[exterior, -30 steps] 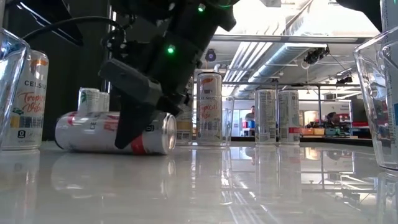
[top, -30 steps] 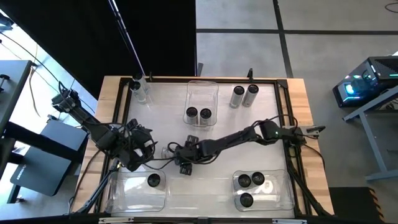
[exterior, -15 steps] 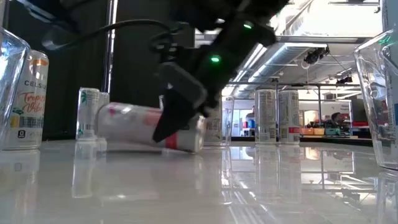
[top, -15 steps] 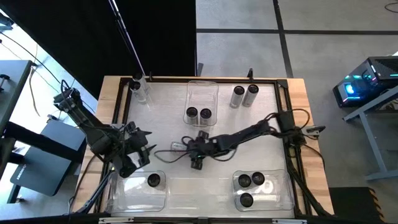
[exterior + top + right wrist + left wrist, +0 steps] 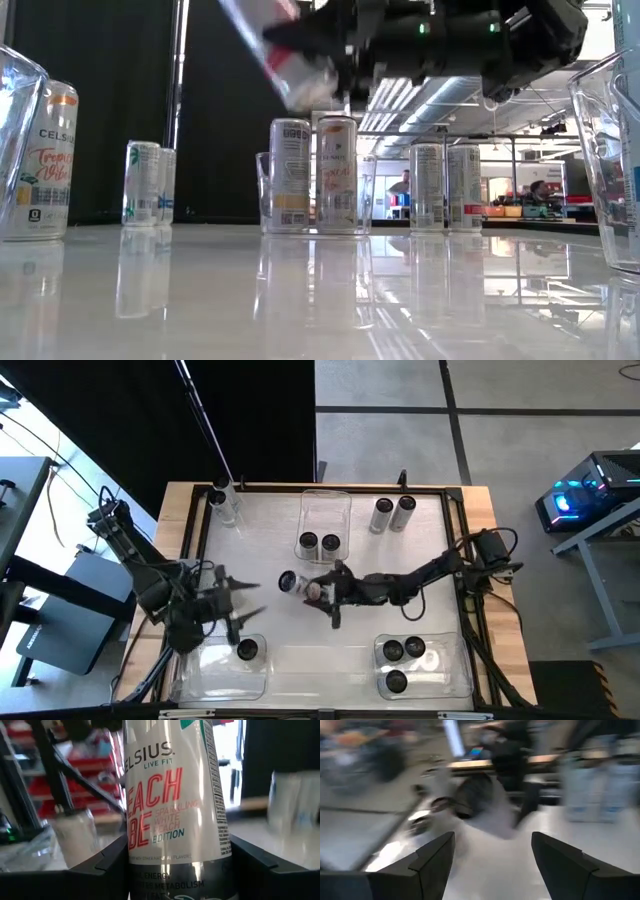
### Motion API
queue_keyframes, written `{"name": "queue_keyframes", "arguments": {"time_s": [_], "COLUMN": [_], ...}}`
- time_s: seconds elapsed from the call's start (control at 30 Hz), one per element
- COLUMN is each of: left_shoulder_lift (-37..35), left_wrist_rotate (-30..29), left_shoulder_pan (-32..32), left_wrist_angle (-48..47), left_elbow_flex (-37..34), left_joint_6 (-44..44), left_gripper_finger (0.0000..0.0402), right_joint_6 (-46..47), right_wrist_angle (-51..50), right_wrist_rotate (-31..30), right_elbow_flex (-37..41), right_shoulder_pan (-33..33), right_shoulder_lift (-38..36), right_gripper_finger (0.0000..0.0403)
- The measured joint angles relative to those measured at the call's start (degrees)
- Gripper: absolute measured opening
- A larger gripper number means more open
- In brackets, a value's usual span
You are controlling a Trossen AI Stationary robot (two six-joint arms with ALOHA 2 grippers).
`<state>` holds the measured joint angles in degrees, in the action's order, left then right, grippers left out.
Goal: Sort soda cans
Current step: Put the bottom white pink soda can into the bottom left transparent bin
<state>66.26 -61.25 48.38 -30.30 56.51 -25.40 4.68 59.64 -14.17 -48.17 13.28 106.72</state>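
1. Can (image 5: 292, 583) with peach lettering, lying on the table a second ago, has been lifted clear above the middle, clamped between the right gripper (image 5: 318, 589) fingers.
2. Left gripper (image 5: 240, 600), fingers spread and empty, has been drawn back toward the near-left bin (image 5: 200, 670).
3. Delivery to a bin is judged next.

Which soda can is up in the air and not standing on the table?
The can clamped in the right gripper, mid-table. It hangs tilted above the tabletop, while the others stand upright on it or inside the clear bins.
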Motion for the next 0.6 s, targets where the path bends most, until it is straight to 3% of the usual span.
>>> {"name": "queue_keyframes", "arguments": {"time_s": [0.13,0.2,0.33,0.47,0.53,0.6], "left_shoulder_lift": [-1.57,-1.51,-1.11,-1.77,-1.77,-1.77], "left_wrist_rotate": [14.59,13.59,2.62,2.89,6.68,14.07], "left_shoulder_pan": [-1.79,-1.76,-0.36,-3.63,-6.28,-9.21], "left_wrist_angle": [10.59,10.82,17.53,39.78,57.13,74.62], "left_elbow_flex": [0.0,-0.16,-7.43,-20.85,-26.69,-30.93], "left_joint_6": [6.2,3.84,0.44,4.18,12.4,23.0], "left_gripper_finger": [0.0257,0.0257,0.0257,0.0257,0.0257,0.0257], "right_joint_6": [-6.28,-8.53,-10.03,-11.76,-12.3,-12.19], "right_wrist_angle": [6.26,8.32,8.66,8.29,8.41,8.5], "right_wrist_rotate": [2.52,3.89,4.78,4.83,4.88,5.25], "right_elbow_flex": [0.36,0.36,0.36,0.79,1.82,3.2], "right_shoulder_pan": [0.51,0.68,0.96,1.66,1.86,1.86], "right_shoulder_lift": [-0.22,-0.22,-0.53,-2.42,-4.01,-5.71], "right_gripper_finger": [0.0238,0.0238,0.0238,0.0238,0.0238,0.0238]}}
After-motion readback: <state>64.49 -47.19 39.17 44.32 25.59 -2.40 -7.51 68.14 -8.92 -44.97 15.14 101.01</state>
